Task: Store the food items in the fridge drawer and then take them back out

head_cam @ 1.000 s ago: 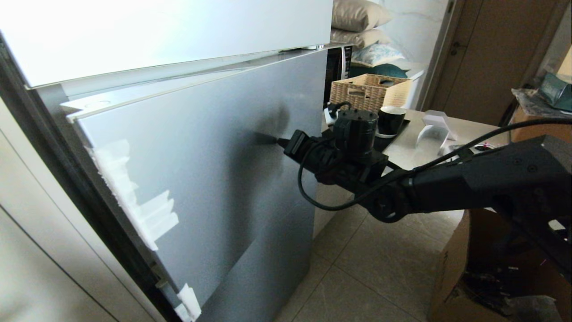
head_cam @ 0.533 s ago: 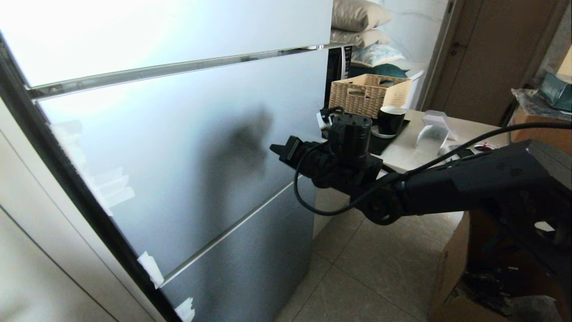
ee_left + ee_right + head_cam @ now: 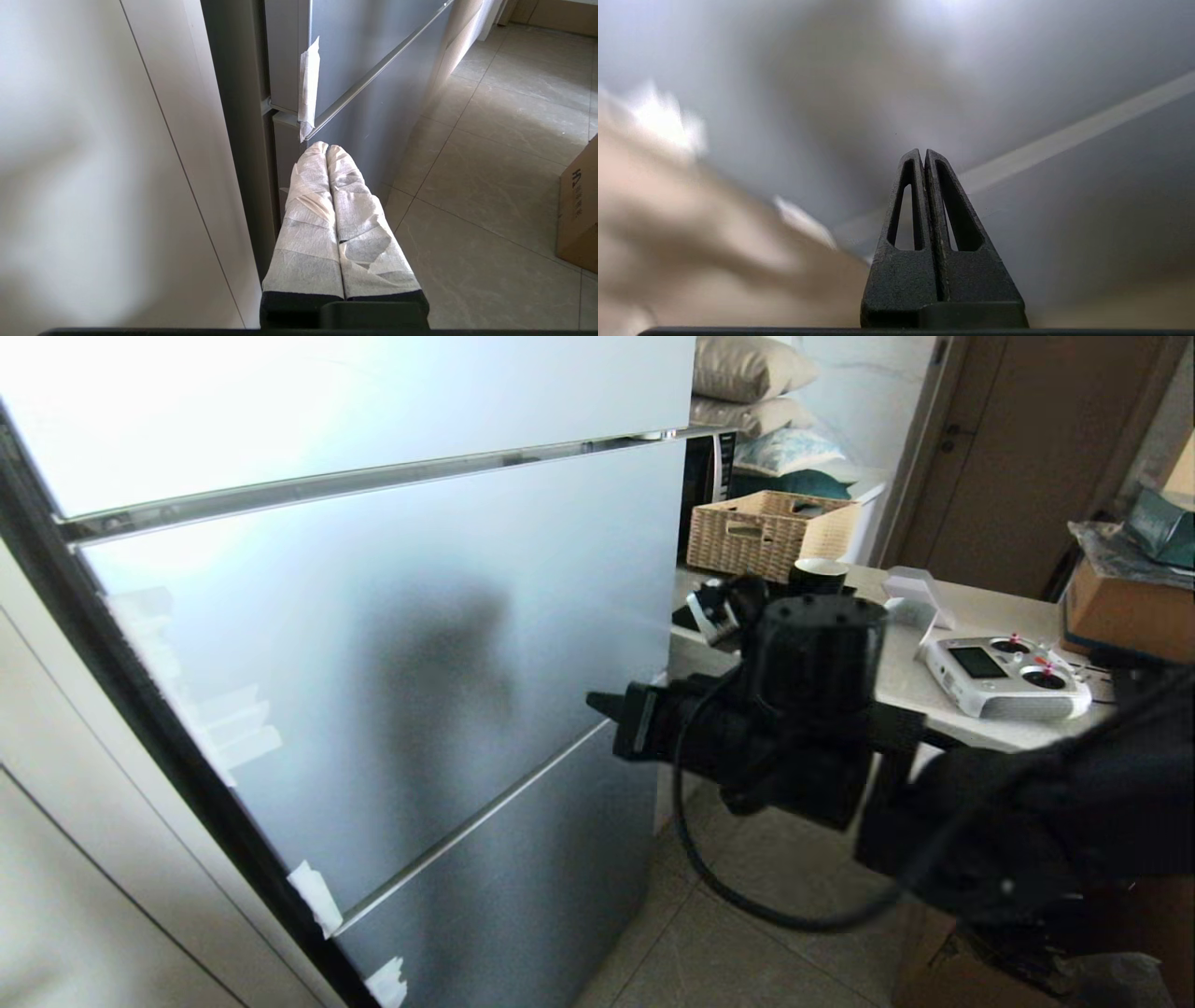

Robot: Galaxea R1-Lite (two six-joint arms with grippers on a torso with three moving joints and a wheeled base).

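Right hand point(image 3: 597, 702) pinched closed, empty, level, pointing at fridge door point(image 3: 392, 644)

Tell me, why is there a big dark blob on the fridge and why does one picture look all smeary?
Head view: the blob on the fridge door is a shadow, likely the right arm's, whose end effector hangs beside it; glare whitens the upper panel. Right wrist view: the background is blurred, only the shut end effector sharp. Left wrist view: crisp, the left end effector by the tape.
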